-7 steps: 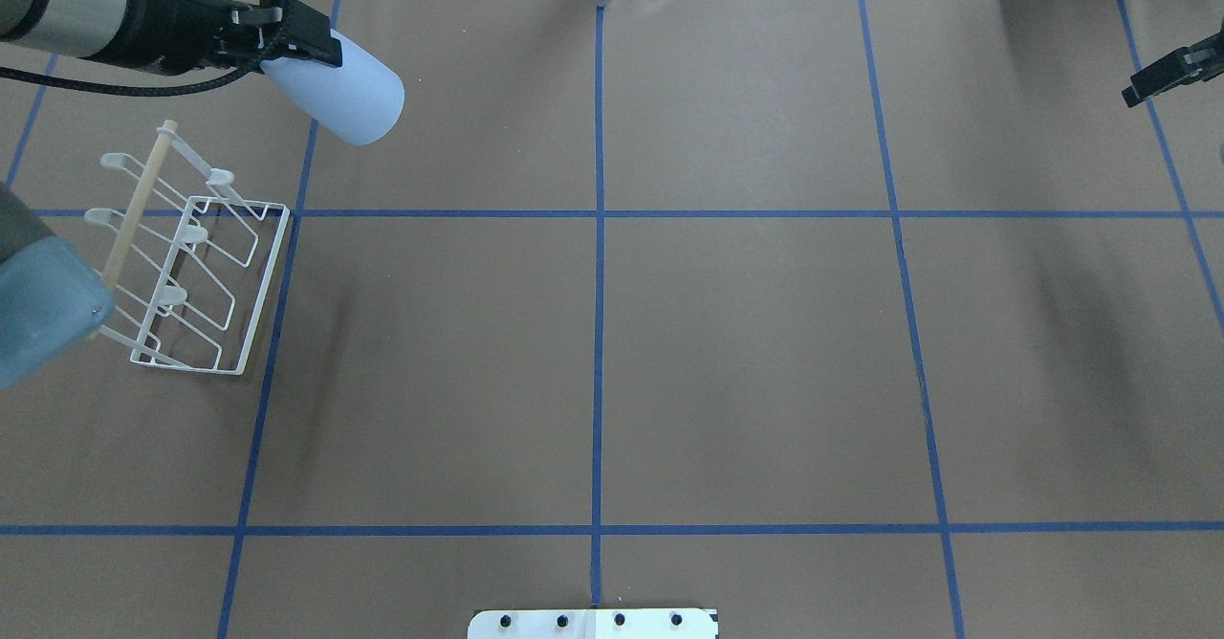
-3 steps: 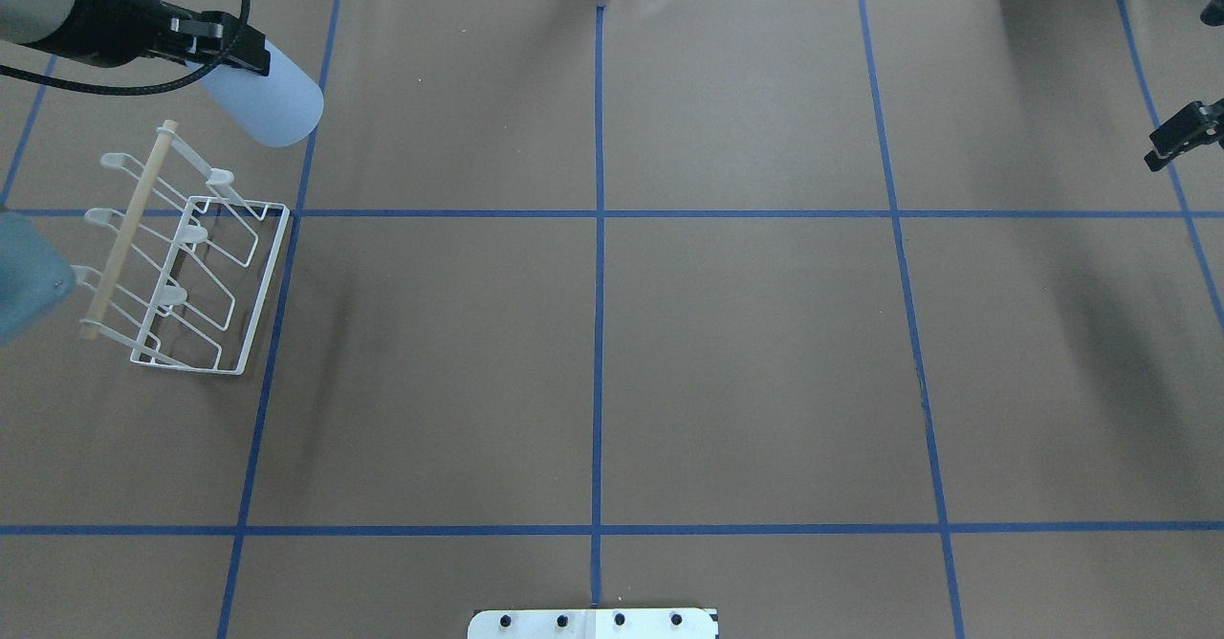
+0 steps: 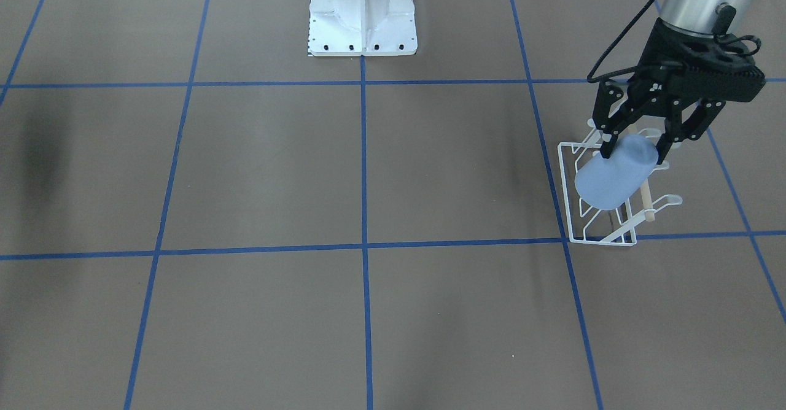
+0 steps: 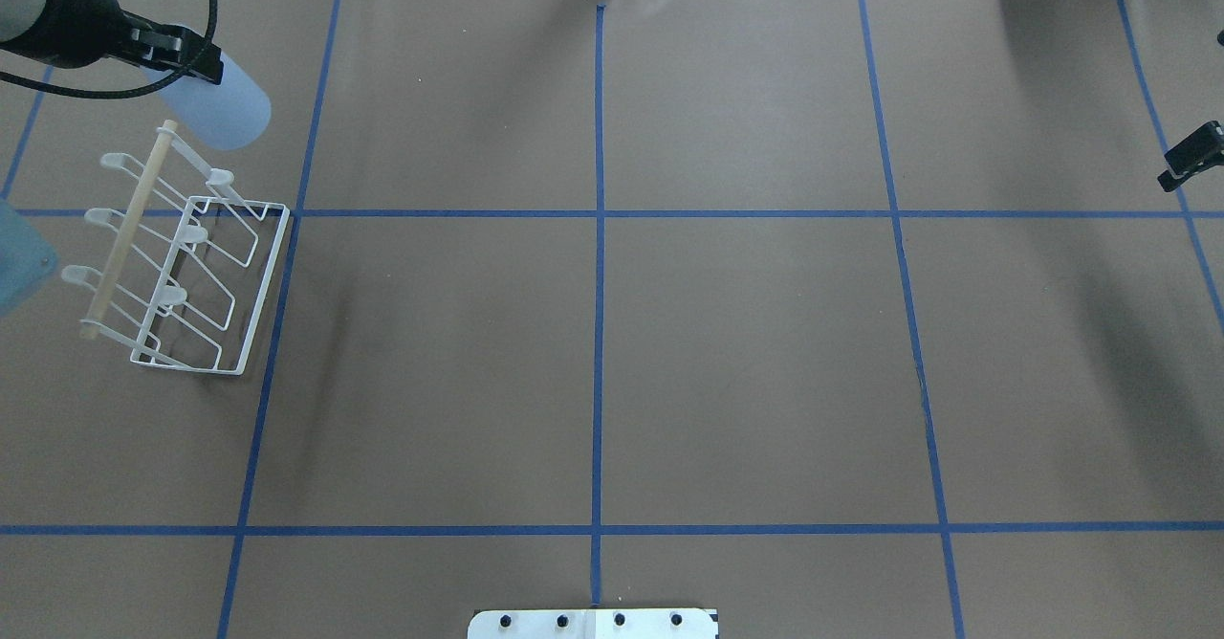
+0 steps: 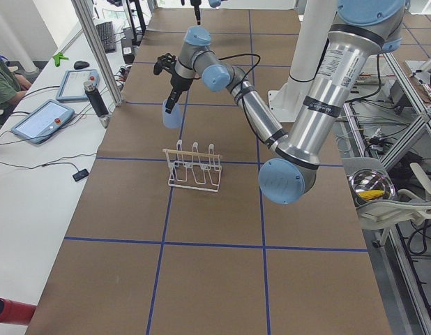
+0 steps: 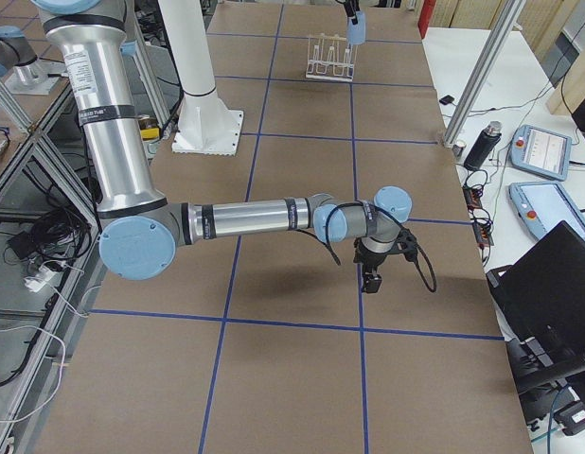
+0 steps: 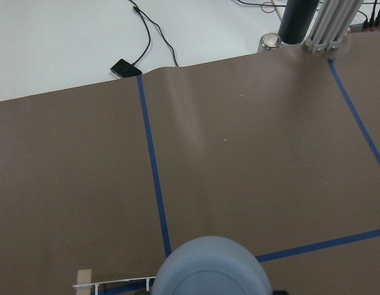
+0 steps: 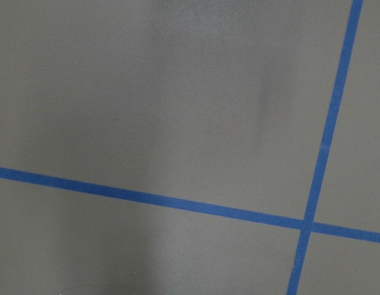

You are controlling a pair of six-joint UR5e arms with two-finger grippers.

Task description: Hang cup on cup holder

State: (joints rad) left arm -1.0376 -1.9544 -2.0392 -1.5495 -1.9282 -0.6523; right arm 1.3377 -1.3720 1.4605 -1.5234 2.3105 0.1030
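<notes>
Near wire rack [image 4: 130,228] — smooth tapered cup [image 4: 215,113]

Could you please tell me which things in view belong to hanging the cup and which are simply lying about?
Job: cup, held in the left gripper, jaws closed on it; cup holder, nothing hung on it yet.
Lying about: white pedestal; tablet; black bottle; metal bowl; right gripper, far from both.

My table [image 4: 746,362] is covered in flat brown paper, marked into large rectangles by blue tape lines [image 4: 598,333]. A white wire rack with a light wooden rod [image 4: 194,234] stands on it toward my left. My white metal pedestal base [image 3: 362,26] sits at the centre of my edge.
</notes>
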